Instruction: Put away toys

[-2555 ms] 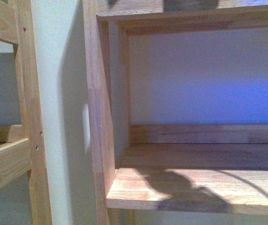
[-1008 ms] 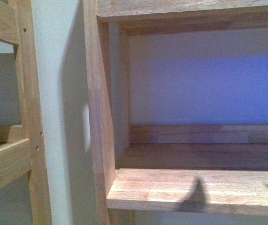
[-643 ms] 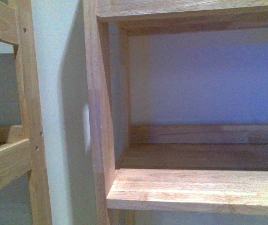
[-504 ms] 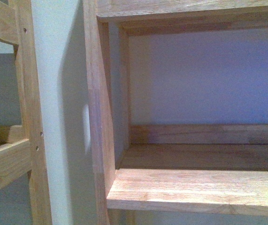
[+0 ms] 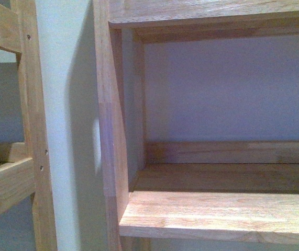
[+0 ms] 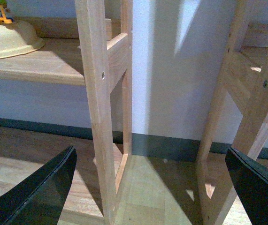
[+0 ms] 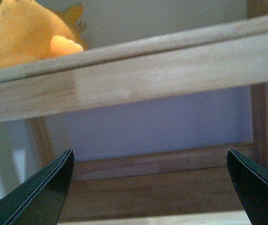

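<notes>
An orange-yellow plush toy [image 7: 23, 30] sat on a wooden shelf board [image 7: 138, 70], seen from below in the right wrist view, with the right claw [image 7: 148, 192] spread wide apart and holding nothing beneath that board. The left claw [image 6: 152, 187] likewise stood open and empty, facing wooden shelf uprights [image 6: 98, 108] above a wood floor [image 6: 148, 197]. A cream bowl [image 6: 9, 40] rested on a nearby low shelf [image 6: 40, 65]. The front view showed only a bare wooden shelf compartment [image 5: 217, 214] against a pale wall [image 5: 228, 89].
</notes>
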